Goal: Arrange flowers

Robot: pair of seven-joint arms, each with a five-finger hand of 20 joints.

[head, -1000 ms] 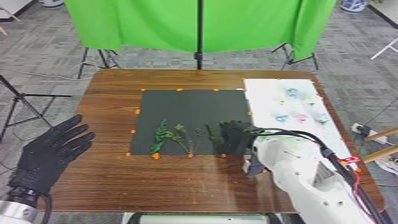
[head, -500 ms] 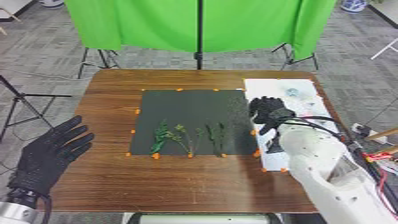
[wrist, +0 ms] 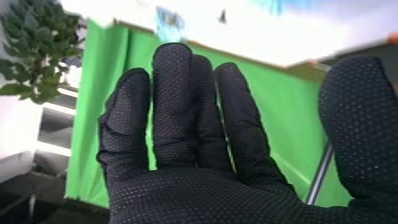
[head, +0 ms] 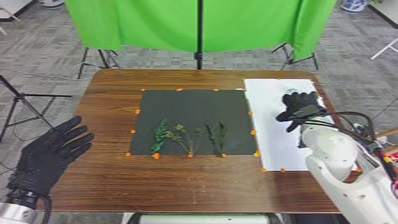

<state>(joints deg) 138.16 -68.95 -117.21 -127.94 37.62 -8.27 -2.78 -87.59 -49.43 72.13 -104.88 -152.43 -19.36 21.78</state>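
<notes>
Along the right edge of a brown wooden table (head: 191, 192), my right hand (head: 304, 104) is open over a white sheet (head: 275, 137), fingers straight, thumb wide; whether it touches the sheet, I cannot tell. One pale bluish shape (head: 291, 91), too faint to name, lies near the sheet's far edge. Three groups of greenery (head: 161, 136) line the near half of a dark mat (head: 182, 107). My left hand (head: 49, 155) is open at the table's left edge.

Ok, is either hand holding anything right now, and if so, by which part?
Nothing is held: the left hand and the right hand are both open and empty.
</notes>
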